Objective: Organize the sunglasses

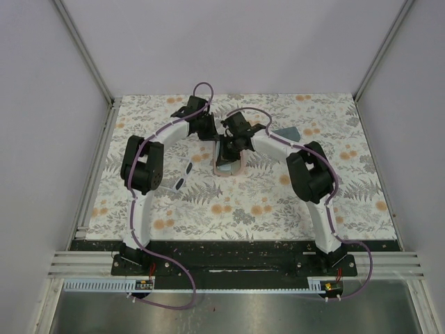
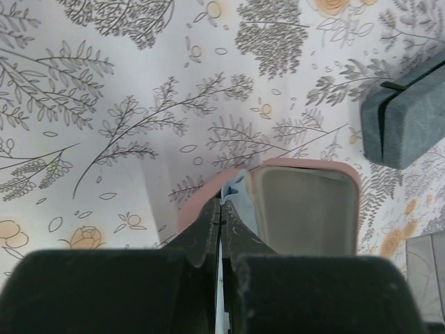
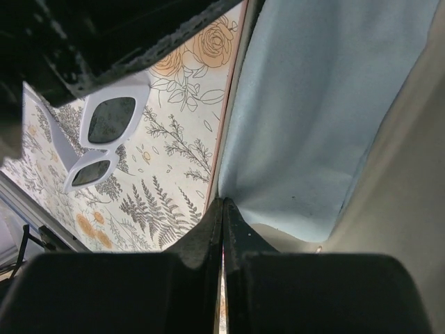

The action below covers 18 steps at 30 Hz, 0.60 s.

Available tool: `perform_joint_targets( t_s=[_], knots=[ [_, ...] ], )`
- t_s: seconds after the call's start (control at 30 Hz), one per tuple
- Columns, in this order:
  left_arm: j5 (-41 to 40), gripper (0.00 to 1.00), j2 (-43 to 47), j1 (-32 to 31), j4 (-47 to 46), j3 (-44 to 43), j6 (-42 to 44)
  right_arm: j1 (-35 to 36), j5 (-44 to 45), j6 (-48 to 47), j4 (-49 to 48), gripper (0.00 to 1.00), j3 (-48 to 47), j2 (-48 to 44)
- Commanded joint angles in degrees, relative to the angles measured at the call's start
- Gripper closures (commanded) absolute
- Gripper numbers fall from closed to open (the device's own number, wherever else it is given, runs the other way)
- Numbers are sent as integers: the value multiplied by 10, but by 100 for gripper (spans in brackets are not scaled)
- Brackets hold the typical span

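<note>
— Left of the right claw (image 3: 222, 203), apart from its fingers: what do we enter first?

— Item one: whitish sunglasses (image 3: 110, 120), dark lenses, lying on the flowered table cover (image 2: 104, 69). We see only this one pair.

— And the right claw itself?

— Closed, fingers pressed together. Its tips sit at the lower edge of the light blue cloth (image 3: 313, 104), which spreads up and to the right of them. We cannot tell whether it pinches the cloth.

— The left claw (image 2: 221, 209)?

— Closed on that same cloth; we see a pale blue strip between its fingers.

— Next entries outward?

— Item two: pink case (image 2: 306, 165), lying open, grey lining showing, directly ahead and just right of the left claw's tips, with the cloth against its near left corner. Item three: grey-blue case (image 2: 407, 118), closed, further ahead to the right, apart from the pink one.
</note>
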<state>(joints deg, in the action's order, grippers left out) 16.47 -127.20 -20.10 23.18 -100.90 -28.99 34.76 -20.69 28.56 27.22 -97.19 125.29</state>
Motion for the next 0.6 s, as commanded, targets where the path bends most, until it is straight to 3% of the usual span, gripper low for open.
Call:
perform_joint_targets(
  t_s=[0.0, 0.23, 0.4, 0.5, 0.57],
  knots=[
    [-13, 100, -15, 10, 1, -23, 15, 11, -9, 11, 1, 100, -30, 22],
    [-28, 100, -38, 16, 2, -8, 17, 18, -13, 16, 1, 96, -46, 52],
    [-28, 97, -33, 23, -9, 5, 17, 22, -12, 18, 3, 84, -50, 52],
    [-22, 97, -24, 27, -23, 12, 17, 25, -10, 19, 7, 83, -57, 53],
    [-17, 95, -22, 28, -24, 11, 21, 28, -10, 18, 13, 73, -63, 54]
  ],
)
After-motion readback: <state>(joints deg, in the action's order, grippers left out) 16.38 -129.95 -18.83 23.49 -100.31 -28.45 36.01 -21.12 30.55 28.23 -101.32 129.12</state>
